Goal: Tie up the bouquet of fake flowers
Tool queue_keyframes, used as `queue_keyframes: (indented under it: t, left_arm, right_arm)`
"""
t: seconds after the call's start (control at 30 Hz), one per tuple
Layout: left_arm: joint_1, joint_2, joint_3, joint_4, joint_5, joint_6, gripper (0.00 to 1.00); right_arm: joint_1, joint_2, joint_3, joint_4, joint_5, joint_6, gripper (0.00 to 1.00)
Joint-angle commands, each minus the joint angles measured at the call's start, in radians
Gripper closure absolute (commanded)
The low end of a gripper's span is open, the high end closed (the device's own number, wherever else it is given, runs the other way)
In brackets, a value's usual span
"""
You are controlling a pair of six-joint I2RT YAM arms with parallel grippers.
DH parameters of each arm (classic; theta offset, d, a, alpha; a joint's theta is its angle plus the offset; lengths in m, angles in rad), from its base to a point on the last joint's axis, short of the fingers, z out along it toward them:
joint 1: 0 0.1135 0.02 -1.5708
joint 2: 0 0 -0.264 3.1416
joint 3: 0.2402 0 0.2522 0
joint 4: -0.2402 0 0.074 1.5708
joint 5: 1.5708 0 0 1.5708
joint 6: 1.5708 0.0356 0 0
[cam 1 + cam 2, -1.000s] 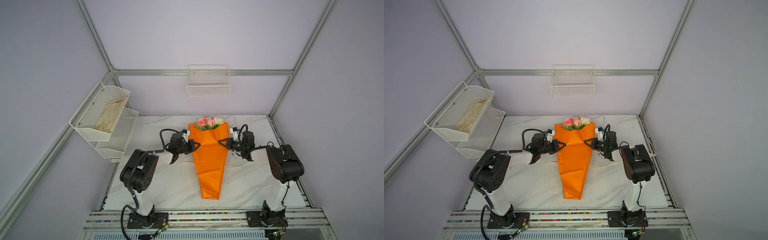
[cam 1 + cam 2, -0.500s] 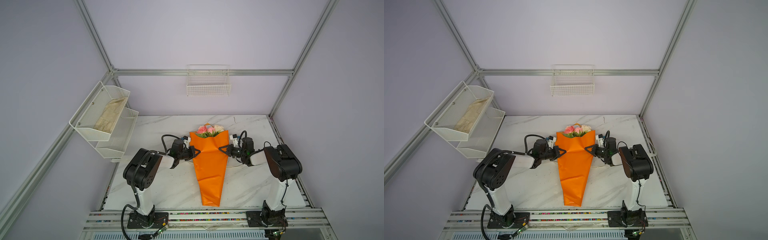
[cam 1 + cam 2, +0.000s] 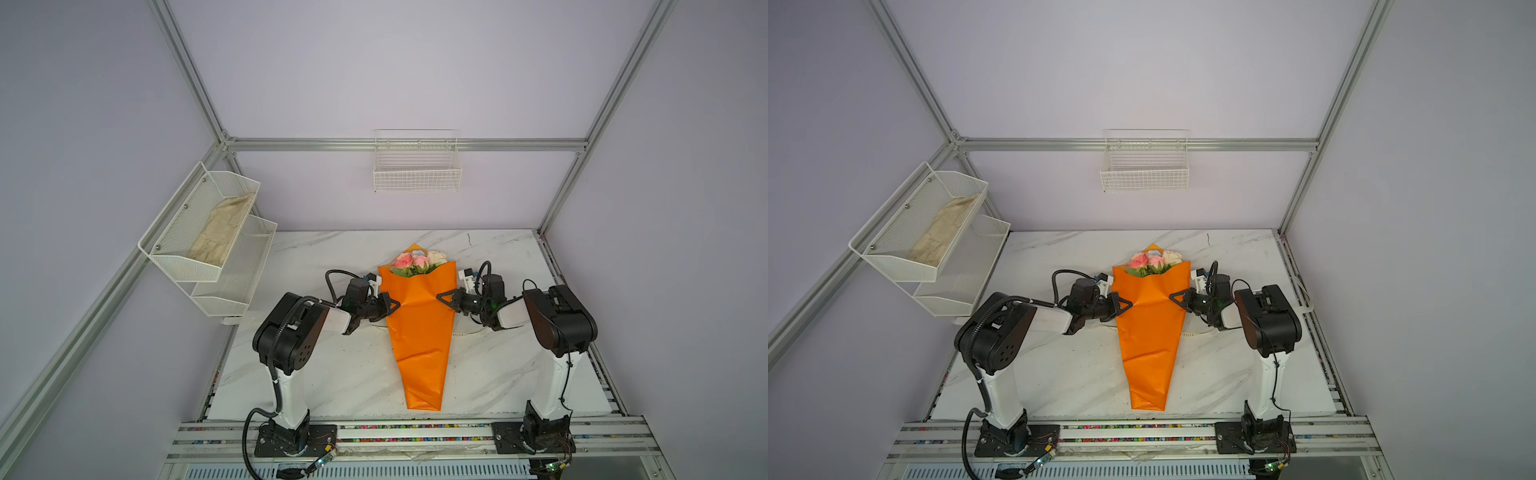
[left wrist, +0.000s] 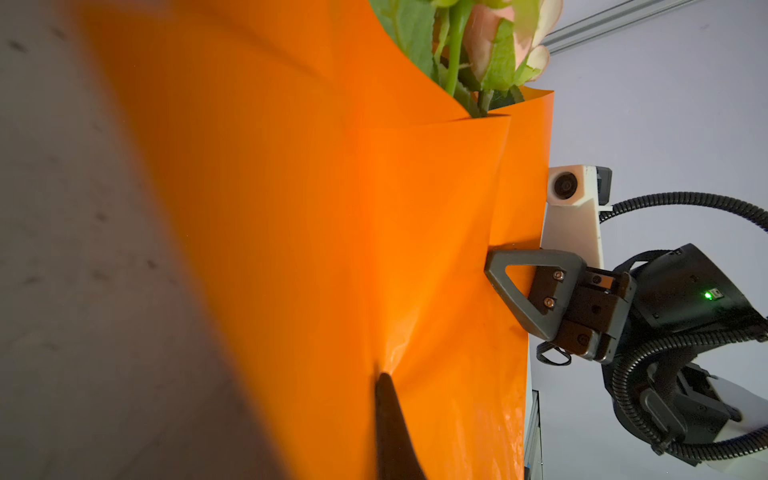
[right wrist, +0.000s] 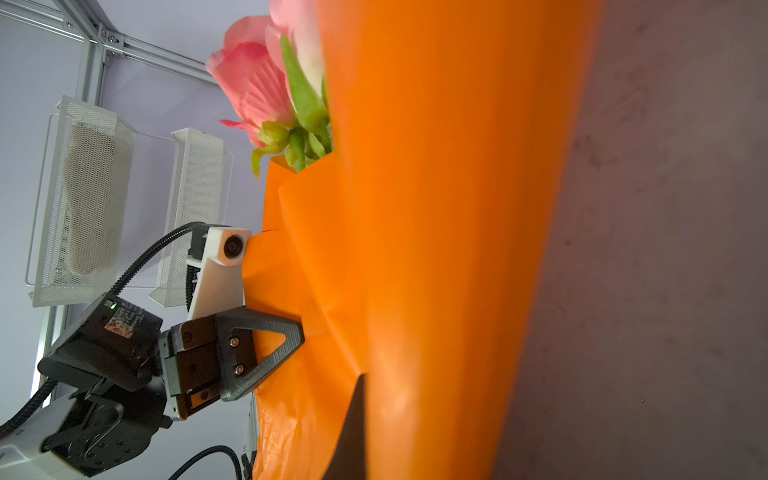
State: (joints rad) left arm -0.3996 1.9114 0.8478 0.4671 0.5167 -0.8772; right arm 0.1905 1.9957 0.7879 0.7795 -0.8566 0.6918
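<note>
The bouquet of fake flowers (image 3: 419,332) (image 3: 1150,336) lies on the marble table as a long orange paper cone. Pink and cream roses (image 3: 417,261) show at its far, open end. My left gripper (image 3: 395,304) (image 3: 1127,304) is shut on the cone's left paper edge. My right gripper (image 3: 440,297) (image 3: 1173,296) is shut on the right edge, level with it. In the left wrist view the paper (image 4: 291,228) puckers at my fingertip (image 4: 384,380), with the right gripper (image 4: 492,270) opposite. The right wrist view shows the paper (image 5: 436,249) and the left gripper (image 5: 300,332).
A white mesh shelf (image 3: 208,249) holding a folded cloth (image 3: 222,232) hangs on the left wall. A wire basket (image 3: 417,170) hangs on the back wall. A pale ribbon end (image 3: 467,333) shows beside the cone. A metal rail (image 3: 415,432) runs along the table's front.
Both grippers, still shut on the paper, have drawn the bouquet toward the table's front. Both arms have folded back closer to their bases.
</note>
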Motion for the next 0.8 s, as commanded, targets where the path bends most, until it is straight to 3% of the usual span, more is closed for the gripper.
queue_keyframes:
  t: [0.0,0.3,0.43,0.47,0.53,0.6,0.7,0.77]
  left_arm:
    - [0.031,-0.029,0.074,-0.044,-0.056,0.044,1.0]
    - [0.032,0.055,0.119,-0.063,-0.056,0.056,1.0]
    - [0.033,0.042,0.106,-0.086,-0.076,0.059,0.94]
    - [0.032,0.028,0.097,-0.091,-0.087,0.062,0.9]
    - [0.033,-0.001,0.088,-0.131,-0.11,0.073,0.71]
    - [0.033,-0.027,0.084,-0.16,-0.118,0.091,0.71]
    - [0.034,-0.064,0.083,-0.207,-0.129,0.115,0.5]
    - [0.035,-0.087,0.078,-0.231,-0.134,0.124,0.48]
  right_arm:
    - [-0.026,0.015,0.027,0.009,0.054,-0.006,1.0]
    - [-0.026,0.057,0.028,0.011,0.077,-0.014,0.98]
    - [-0.026,0.025,0.026,-0.043,0.102,-0.025,0.82]
    - [-0.027,0.011,0.025,-0.07,0.115,-0.027,0.79]
    - [-0.028,-0.02,0.034,-0.153,0.15,-0.046,0.67]
    - [-0.039,-0.051,0.039,-0.227,0.182,-0.075,0.61]
    - [-0.058,-0.103,0.014,-0.276,0.209,-0.073,0.53]
    - [-0.069,-0.137,-0.002,-0.306,0.226,-0.07,0.48]
